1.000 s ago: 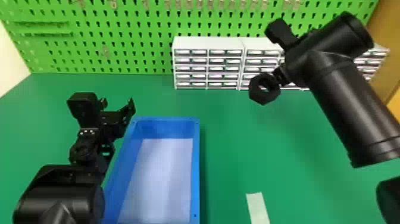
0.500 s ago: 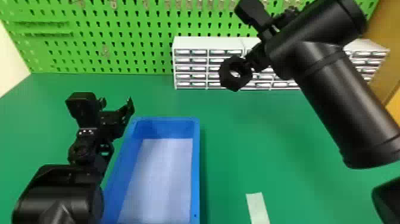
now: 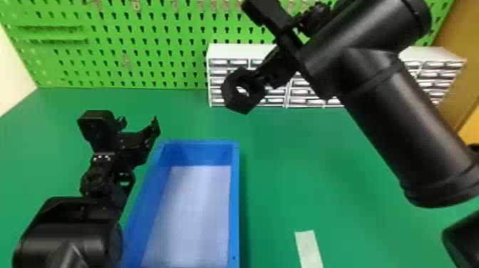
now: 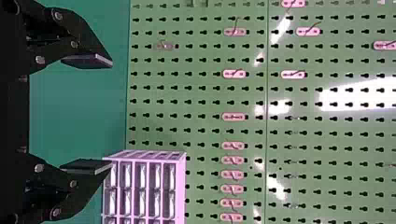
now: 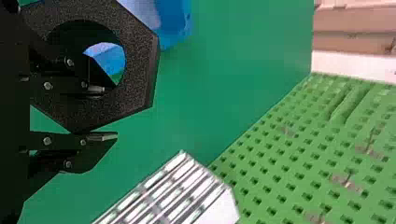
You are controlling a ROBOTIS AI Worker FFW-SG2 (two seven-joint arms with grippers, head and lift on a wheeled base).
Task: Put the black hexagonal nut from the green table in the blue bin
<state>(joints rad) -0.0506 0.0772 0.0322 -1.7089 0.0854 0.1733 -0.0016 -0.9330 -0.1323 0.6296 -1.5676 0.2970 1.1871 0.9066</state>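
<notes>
I am holding the black hexagonal nut (image 3: 245,105) aloft over the far part of the green table (image 3: 320,160), my right gripper (image 5: 111,111) pinching one side of the ring, with one finger reaching into the hole and the other lying along the outside. The pick is standing complete, by my reading, and the transfer is now in hand: the nut is hanging beyond the blue bin (image 3: 234,203) and to the right of its far end. The next move is calling for a swing left and back toward me, then a descent over the open floor of the bin before any release; letting go early would be risking a drop outside the rim. My right arm is entering from the right edge, its forearm slanting up and inward, its wrist bending left and the gripper tilting down. My left gripper (image 4: 110,113) is waiting empty, fingers apart, beside the bin's left rim.
</notes>
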